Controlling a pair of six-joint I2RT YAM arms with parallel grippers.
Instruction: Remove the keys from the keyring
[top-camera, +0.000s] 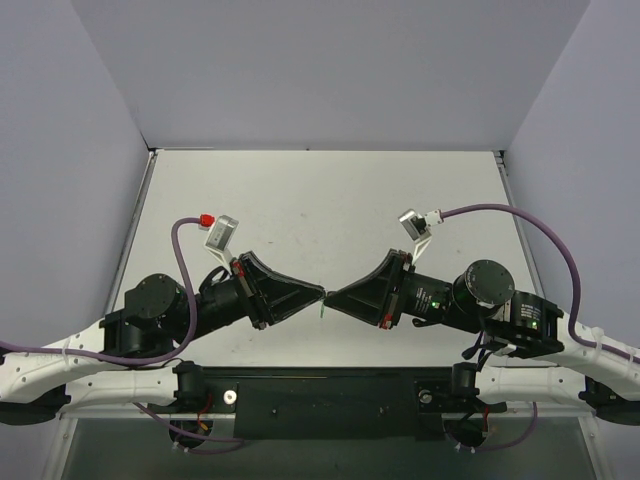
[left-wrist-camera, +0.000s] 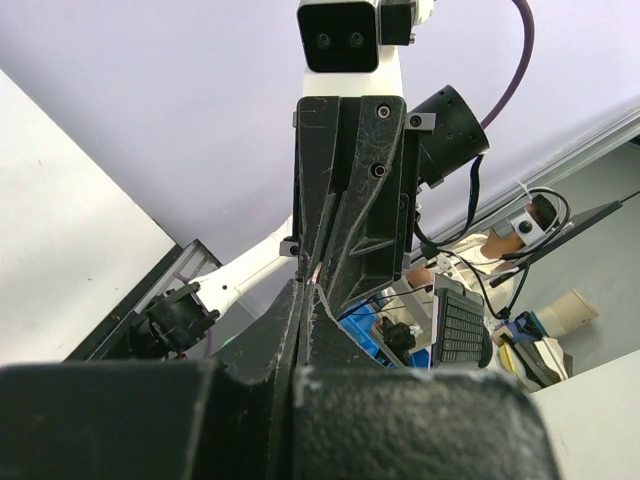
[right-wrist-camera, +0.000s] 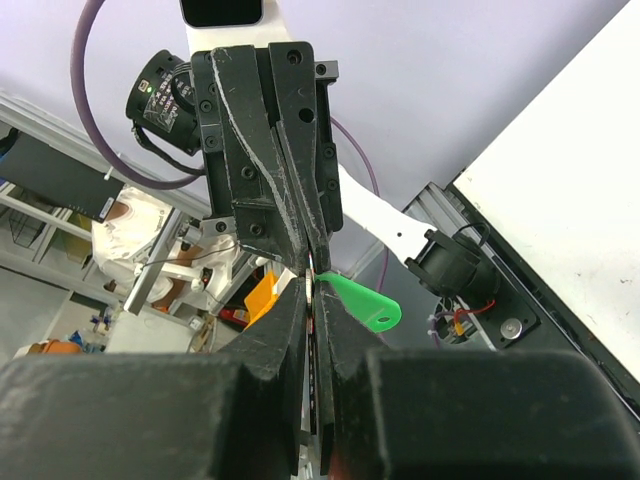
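Note:
My two grippers meet tip to tip above the near middle of the table. My right gripper is shut on a thin silver edge, the key, pinched between its fingers. The bright green keyring sticks out to the right of the tips, its narrow end at the meeting point. From above it shows as a green sliver just below the tips. My left gripper is shut against the right gripper's tips. A thin pale strip lies at its tips. The green piece is hidden in the left wrist view.
The white table is enclosed by lavender walls at the back and both sides. A black base bar runs along the near edge between the arm bases. Purple cables loop off each wrist.

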